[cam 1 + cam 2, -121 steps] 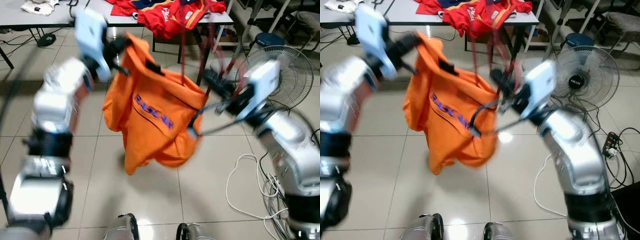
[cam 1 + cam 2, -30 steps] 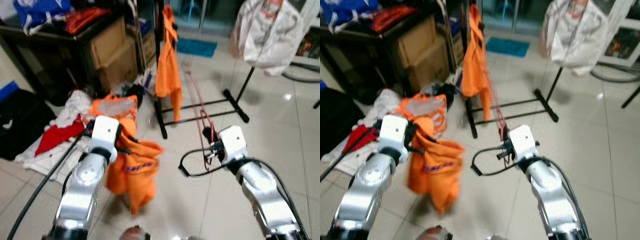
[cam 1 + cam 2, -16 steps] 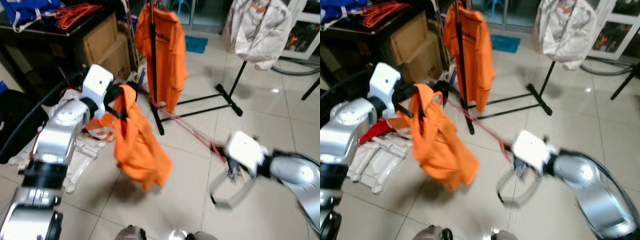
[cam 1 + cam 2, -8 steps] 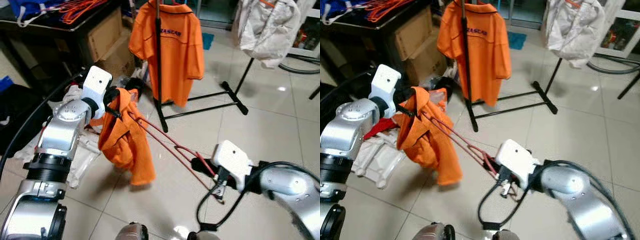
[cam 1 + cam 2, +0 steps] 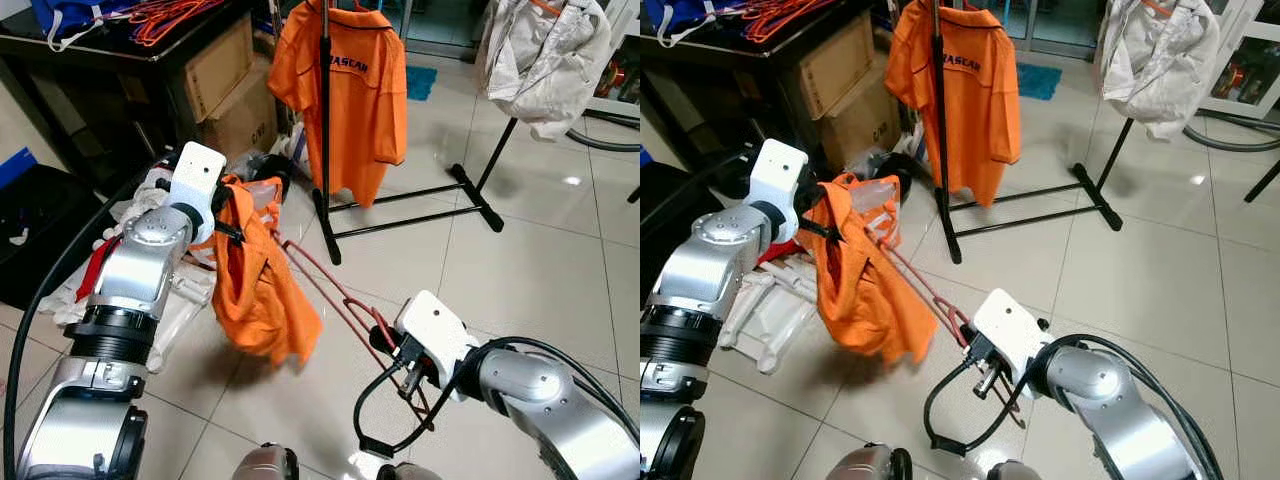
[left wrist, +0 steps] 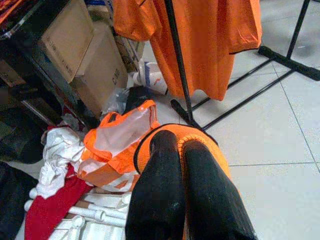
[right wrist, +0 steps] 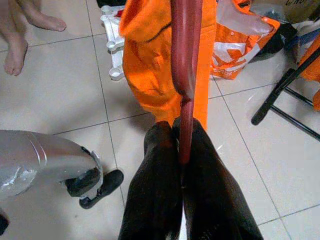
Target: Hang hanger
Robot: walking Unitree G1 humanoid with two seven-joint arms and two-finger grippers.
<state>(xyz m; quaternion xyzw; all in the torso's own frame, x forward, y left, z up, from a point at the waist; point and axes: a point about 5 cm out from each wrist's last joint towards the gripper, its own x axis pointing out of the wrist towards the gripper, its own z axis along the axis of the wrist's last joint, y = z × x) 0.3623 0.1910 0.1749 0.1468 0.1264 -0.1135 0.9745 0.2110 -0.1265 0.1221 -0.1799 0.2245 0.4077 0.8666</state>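
Hanger, pinched by the right gripper, reaches into the orange shirt clamped in the left gripper, and could pull out while being lifted toward the rack.

We are standing in a cluttered storeroom: cardboard boxes, a garment rack, clothes heaped on tiled floor.

One legible text: dark blue lettering across the chest of the orange polo shirt hanging on the black garment rack, reading roughly "RASCAR"; first letter partly cut by the rack pole. Same print visible in the right eye view. One cardboard box shows dark printed letters, only partly readable. Nothing else legible.
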